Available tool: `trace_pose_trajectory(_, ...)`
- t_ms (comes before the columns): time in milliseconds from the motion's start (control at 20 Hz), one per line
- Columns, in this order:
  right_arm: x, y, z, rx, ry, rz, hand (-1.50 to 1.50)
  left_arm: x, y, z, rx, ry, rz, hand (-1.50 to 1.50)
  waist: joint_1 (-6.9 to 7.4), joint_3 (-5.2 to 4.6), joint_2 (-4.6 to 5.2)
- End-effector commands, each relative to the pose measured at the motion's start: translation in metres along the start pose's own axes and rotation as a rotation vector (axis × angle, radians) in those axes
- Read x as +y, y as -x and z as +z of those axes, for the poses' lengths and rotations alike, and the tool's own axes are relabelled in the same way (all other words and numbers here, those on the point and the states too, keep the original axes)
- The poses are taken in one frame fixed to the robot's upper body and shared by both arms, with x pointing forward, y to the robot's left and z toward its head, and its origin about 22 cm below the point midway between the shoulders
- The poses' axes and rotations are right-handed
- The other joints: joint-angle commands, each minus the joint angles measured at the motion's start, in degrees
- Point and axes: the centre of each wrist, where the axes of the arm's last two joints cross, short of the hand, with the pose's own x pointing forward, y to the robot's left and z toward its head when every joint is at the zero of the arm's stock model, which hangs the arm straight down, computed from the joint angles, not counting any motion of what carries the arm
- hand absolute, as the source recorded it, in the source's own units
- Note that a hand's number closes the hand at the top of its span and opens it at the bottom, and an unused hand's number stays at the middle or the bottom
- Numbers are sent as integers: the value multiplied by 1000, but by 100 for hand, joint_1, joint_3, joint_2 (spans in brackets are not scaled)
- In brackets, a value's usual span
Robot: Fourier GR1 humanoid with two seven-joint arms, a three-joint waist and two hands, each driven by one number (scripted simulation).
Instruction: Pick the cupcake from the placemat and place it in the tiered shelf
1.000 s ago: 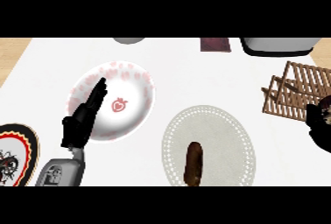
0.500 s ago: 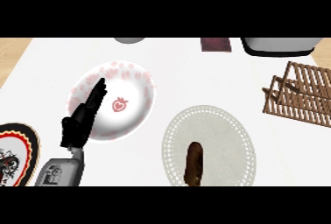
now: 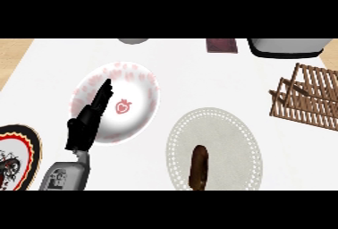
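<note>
A long brown pastry (image 3: 200, 166) lies on the round white lacy placemat (image 3: 214, 150) at the lower middle. The wooden slatted tiered shelf (image 3: 309, 101) stands at the right edge, with nothing in it that I can see. My left hand (image 3: 87, 120) shows at the left, fingers straight and pointing up over the white plate (image 3: 125, 100) with a red strawberry mark. It holds nothing. My right hand does not show in the head view.
A black-rimmed patterned plate (image 3: 14, 156) sits at the lower left edge. At the back stand a dark red block (image 3: 221, 45), a grey bowl (image 3: 134, 41) and a white and black appliance (image 3: 288, 47).
My right hand, seen at the right edge beside the shelf one second ago, has left the view. The left hand has not moved.
</note>
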Motion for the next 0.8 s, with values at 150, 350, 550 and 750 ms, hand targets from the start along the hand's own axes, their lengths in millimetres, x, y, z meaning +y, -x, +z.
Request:
trace_pose_trajectory(150, 36, 15, -25, -18, 30, 88, 150, 5, 12, 1, 3, 5, -3, 0, 27, 0, 15)
trace_pose_trajectory(350, 61, 36, -31, -113, 72, 149, 150, 13, -5, -10, -8, -2, -14, 0, 40, 3, 24)
trace_pose_trajectory(550, 86, 63, -38, -105, 87, 74, 150, 12, 8, -4, 0, -10, -2, 0, 22, 3, 16)
trace_pose_trajectory(750, 82, 51, -48, -13, 121, -208, 150, 3, 10, -10, 1, -1, 7, 0, -10, 10, 22)
